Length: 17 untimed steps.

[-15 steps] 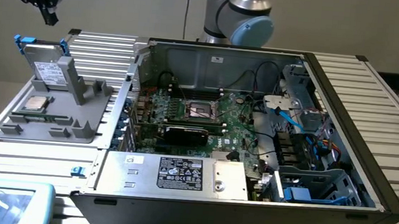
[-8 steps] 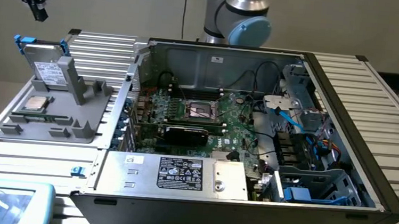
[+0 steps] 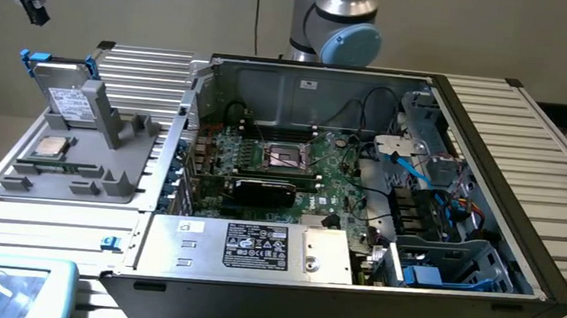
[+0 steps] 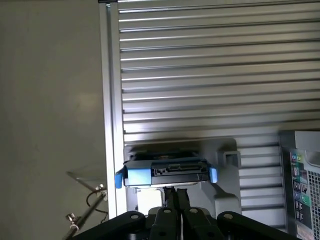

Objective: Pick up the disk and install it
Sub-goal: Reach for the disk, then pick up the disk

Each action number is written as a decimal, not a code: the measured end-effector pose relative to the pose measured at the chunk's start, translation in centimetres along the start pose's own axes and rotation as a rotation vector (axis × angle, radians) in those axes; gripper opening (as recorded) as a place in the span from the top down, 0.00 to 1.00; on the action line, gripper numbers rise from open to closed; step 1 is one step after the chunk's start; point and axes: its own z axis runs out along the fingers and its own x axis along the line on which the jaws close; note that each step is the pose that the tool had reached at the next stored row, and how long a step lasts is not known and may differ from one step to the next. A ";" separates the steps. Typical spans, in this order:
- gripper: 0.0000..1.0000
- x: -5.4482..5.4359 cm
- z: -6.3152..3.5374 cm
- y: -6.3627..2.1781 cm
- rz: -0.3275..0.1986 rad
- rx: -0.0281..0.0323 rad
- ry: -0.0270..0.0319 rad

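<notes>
Plainly shut on nothing, the pincer point(image 4: 176, 196) hangs above the disk point(image 4: 167, 172) and apart from it; in the exterior view the picture's upper corner on that view's left cuts it off. The disk stands on edge in a grey holder point(image 3: 79, 181) on the slatted table point(image 3: 546, 172), beside the open computer case point(image 3: 299, 92). The holder's posts hide its lower part, and its label print is too small to read.
</notes>
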 end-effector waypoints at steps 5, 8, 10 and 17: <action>0.89 2.3 0.14 0.45 0.000 0.0000 0.0000; 0.89 2.6 0.15 0.45 0.000 0.0000 0.0002; 0.89 2.6 0.15 0.46 0.000 0.0000 0.0001; 0.89 2.6 0.15 0.46 0.000 0.0000 0.0001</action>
